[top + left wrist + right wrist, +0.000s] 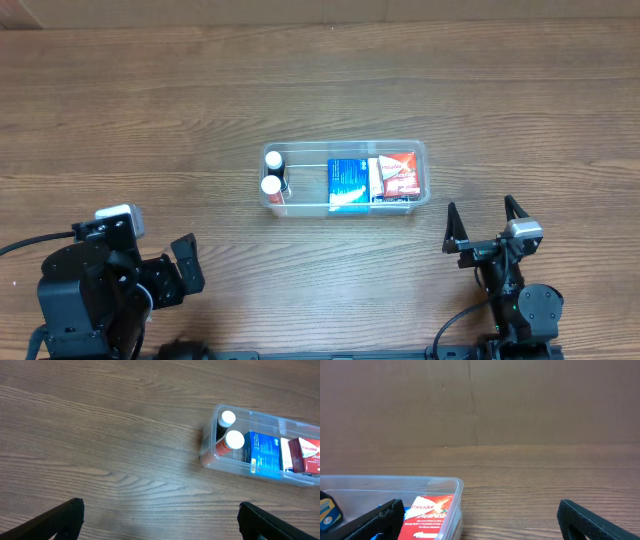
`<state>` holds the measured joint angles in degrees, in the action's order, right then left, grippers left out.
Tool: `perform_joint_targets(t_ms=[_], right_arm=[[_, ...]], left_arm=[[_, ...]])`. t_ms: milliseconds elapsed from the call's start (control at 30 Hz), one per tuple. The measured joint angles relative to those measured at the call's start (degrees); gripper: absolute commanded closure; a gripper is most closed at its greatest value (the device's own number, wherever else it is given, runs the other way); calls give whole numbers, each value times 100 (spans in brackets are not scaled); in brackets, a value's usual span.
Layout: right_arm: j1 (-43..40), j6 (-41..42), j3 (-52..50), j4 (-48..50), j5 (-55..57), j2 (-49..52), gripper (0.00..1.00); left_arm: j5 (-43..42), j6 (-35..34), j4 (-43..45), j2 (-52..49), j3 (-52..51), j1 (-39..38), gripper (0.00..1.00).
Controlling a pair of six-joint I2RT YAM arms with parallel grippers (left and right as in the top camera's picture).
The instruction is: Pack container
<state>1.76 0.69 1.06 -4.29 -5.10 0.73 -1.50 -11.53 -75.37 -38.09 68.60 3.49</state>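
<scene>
The clear plastic container (420, 152) sits mid-table. It holds two white-capped bottles (272, 172) at its left end, a blue box (347, 183) in the middle and a red box (398, 175) at its right end. In the left wrist view the container (209, 455) lies at upper right. In the right wrist view the container's corner (455, 485) and the red box (427, 515) show at lower left. My left gripper (178, 268) is open and empty, at front left, well apart from the container. My right gripper (485, 222) is open and empty, just right of and nearer than the container.
Bare wooden table (150, 120) surrounds the container on all sides. A brown wall (470, 400) stands beyond the table's far edge in the right wrist view.
</scene>
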Motion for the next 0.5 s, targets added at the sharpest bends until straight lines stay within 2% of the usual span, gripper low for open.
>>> perform_joint_targets(t_ms=[300,367,500], right_arm=[[0,17,0,-2,2,0,0],[0,15,0,-2,4,0,0],[0,17,0,-22,2,-7,0]], left_arm=[[160,151,-120,13,-22,0,0],[284,315,188,234,-389,0,0],[367,573,2157,1329,-2227,0,0]])
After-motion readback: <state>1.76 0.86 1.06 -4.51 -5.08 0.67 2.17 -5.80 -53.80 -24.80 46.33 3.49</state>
